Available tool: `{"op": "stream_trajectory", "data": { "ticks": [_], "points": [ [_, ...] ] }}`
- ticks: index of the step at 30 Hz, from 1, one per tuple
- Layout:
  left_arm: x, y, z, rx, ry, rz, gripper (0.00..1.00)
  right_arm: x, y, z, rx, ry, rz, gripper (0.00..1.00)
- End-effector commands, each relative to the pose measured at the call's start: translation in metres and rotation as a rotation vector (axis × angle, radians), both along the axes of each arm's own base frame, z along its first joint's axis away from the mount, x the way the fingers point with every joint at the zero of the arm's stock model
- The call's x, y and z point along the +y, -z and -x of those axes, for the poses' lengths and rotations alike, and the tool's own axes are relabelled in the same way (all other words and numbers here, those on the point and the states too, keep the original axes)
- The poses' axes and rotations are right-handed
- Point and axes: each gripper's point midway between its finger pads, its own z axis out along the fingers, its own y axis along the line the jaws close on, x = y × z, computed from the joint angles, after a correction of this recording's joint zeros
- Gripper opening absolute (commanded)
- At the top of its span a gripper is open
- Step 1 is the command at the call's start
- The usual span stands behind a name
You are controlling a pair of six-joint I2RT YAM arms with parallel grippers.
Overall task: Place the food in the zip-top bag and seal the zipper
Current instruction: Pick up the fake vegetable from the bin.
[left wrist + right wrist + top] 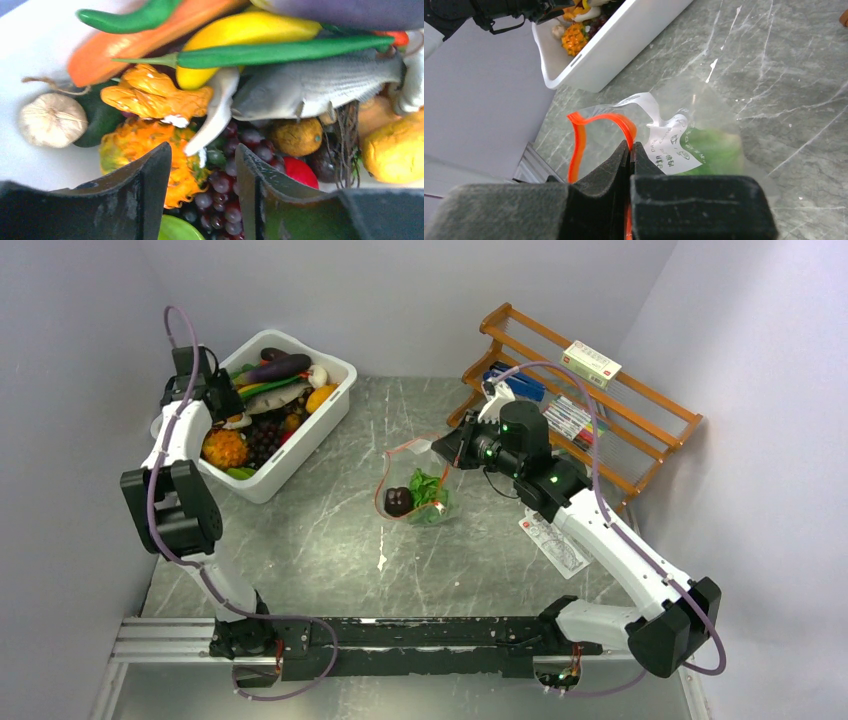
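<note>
The clear zip-top bag (420,490) lies mid-table with green lettuce (428,488) and a dark purple piece (399,502) inside. My right gripper (630,146) is shut on the orange-red zipper (576,145) and holds the bag's mouth up and open; the white label (669,145) and the lettuce (716,150) show through the plastic. My left gripper (202,160) is open, low over the food in the white bin (300,445), with purple grapes (225,200) and a spiky orange fruit (150,145) between its fingers. In the top view the left gripper (222,400) is over the bin.
The bin also holds a grey fish (320,85), green peppers (280,50), a garlic bulb (52,120) and yellow fruits. A wooden rack (590,410) with a small box stands at the back right. A white printed leaflet (552,540) lies under the right arm.
</note>
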Motion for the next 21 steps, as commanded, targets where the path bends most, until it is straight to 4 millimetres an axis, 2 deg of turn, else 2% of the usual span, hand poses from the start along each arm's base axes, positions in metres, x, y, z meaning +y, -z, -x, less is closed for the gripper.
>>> {"op": "stream_trajectory", "data": {
  "ticks": [1,5,7,12,16,21],
  "points": [
    [0.016,-0.015,-0.011,-0.088,-0.008,0.011,0.48,0.002,-0.027,-0.004,-0.059,0.004,-0.045,0.0],
    [0.009,-0.006,-0.022,-0.07,0.157,0.04,0.51,0.0,-0.028,-0.005,-0.073,0.013,-0.044,0.0],
    [0.007,0.002,-0.024,-0.038,0.183,0.054,0.51,0.0,-0.026,-0.005,-0.075,0.015,-0.042,0.0],
    [0.012,0.024,-0.023,0.022,0.172,0.055,0.49,0.001,-0.028,-0.007,-0.079,0.009,-0.025,0.0],
    [0.009,0.033,-0.026,0.047,0.19,0.097,0.39,0.0,-0.03,-0.007,-0.088,0.014,-0.031,0.0],
    [0.008,0.046,-0.019,0.092,0.169,0.121,0.39,-0.001,-0.032,-0.008,-0.092,0.022,-0.03,0.0]
  ]
}}
